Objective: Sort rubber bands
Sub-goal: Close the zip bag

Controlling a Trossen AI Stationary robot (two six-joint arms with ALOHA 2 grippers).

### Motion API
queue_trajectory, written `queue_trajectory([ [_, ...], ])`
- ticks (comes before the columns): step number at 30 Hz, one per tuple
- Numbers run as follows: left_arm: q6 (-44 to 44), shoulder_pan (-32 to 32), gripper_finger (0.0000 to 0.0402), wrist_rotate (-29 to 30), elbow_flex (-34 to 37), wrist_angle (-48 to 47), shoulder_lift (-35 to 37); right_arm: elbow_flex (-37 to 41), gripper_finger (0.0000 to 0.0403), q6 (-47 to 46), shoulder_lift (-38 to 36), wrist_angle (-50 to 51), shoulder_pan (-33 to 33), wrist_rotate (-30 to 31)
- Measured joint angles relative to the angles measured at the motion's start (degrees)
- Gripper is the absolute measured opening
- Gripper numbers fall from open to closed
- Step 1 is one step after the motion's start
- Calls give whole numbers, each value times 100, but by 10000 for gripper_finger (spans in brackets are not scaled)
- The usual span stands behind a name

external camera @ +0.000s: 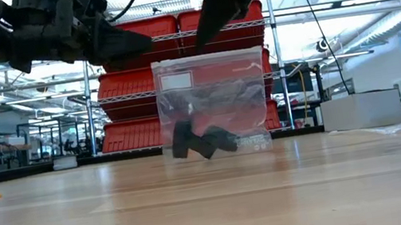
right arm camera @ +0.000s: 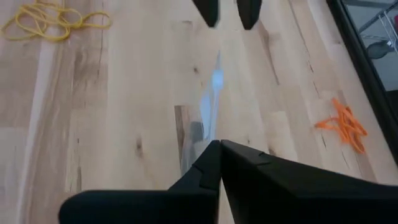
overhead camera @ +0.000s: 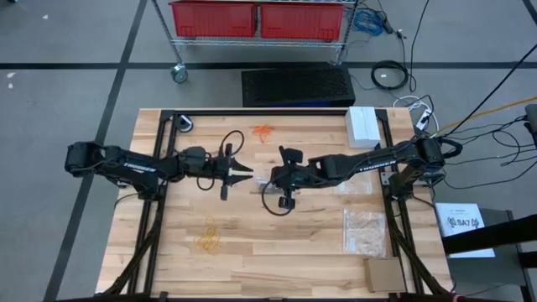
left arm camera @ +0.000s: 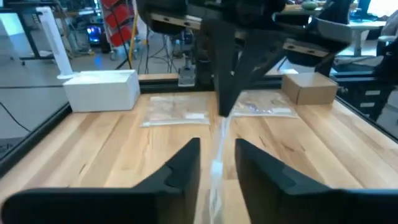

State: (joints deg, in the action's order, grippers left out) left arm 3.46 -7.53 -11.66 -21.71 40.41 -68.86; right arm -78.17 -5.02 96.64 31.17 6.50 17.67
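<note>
A clear plastic bag (external camera: 213, 102) stands upright at the table's middle, with chunky black pieces in its bottom. My right gripper (overhead camera: 271, 178) is shut on the bag from above. My left gripper (overhead camera: 247, 174) is open at the bag's left side. In the left wrist view its fingers (left arm camera: 186, 165) stand on either side of the bag's edge (left arm camera: 217, 168) with gaps. Orange rubber bands (overhead camera: 263, 132) lie toward the far edge. Pale yellow rubber bands (overhead camera: 207, 239) lie toward the near left. My right gripper pinches the bag's top edge (external camera: 207, 53) between its two shut fingers. The fingers come from above, slanting down from the table's right. The bag hangs upright below them, and its bottom (external camera: 219, 151) seems to be at the table top.
A white box (overhead camera: 362, 126) stands at the far right. Other clear bags (overhead camera: 365, 231) and a cardboard box (overhead camera: 384, 273) lie at the right and near right. A black cable loop (overhead camera: 277, 203) hangs by my right gripper.
</note>
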Motion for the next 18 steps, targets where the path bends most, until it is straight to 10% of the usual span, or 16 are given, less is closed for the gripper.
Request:
queue_trajectory([
  [18, 140, 129, 167, 127, 0, -578, -13, -4, 151, -349, 0, -453, 37, 0],
])
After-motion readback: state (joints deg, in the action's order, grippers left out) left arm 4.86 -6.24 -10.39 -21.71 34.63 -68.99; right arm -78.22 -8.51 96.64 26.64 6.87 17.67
